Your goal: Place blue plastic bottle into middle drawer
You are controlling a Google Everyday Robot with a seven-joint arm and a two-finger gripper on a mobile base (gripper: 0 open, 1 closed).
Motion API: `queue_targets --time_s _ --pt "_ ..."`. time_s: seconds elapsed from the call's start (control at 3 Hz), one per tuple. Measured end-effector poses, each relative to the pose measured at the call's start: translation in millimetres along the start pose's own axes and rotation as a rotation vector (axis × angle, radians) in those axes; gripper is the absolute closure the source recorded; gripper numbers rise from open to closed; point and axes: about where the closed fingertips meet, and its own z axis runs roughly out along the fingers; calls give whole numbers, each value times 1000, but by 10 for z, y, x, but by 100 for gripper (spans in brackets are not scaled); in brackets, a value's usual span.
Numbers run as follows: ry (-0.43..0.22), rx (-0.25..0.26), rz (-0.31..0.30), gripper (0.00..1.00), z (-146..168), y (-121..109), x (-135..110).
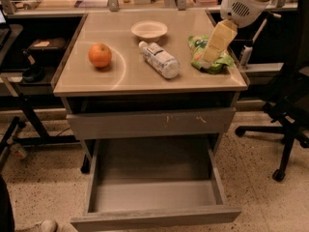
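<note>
Blue plastic bottle (159, 59) lies on side mid-tabletop, cap toward back, just short of pale bowl (149, 29), not touching. Orange-red fruit (100, 55) well left of bottle. Green bag (223, 62) right of bottle, near table edge. Gripper (211, 52) hangs above green bag, angled down from white arm at upper right; open or closed, cannot tell; holds nothing visible. Middle drawer (154, 219) pulled out below scratched closed drawer front (149, 123), inside bare grey.
</note>
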Motion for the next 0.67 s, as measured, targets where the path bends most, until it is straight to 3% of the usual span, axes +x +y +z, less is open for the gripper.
queue_targets --time_s 0.33,0.67 --pt "-1 -37 -2 0 436 -113 -342" --pt "-2 -38 -4 0 452 -119 -364"
